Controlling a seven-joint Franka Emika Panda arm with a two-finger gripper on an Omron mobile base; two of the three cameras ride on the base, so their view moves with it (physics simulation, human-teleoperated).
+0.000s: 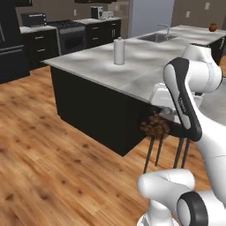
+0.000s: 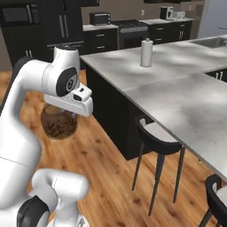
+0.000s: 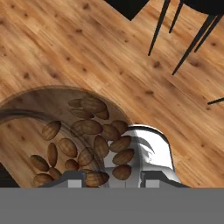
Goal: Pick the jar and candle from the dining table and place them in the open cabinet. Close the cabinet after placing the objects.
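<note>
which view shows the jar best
The right base view: the jar hangs whole below the gripper, its round belly and brown contents clear against the wood floor. The left base view shows only a brown patch of it behind the arm. The hand view looks down through its glass at the nuts, too close to show its shape.

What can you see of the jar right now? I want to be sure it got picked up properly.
The jar is a round-bellied clear glass vessel, filled partway with brown, almond-like chunks. It hangs in the air below the gripper, which is shut on its top, so the lid is hidden. It sits about upright, well above the wooden floor, touching nothing else. In the left base view it shows beside the arm, in front of the black chair legs. The hand view looks down through its glass wall onto the contents.
</note>
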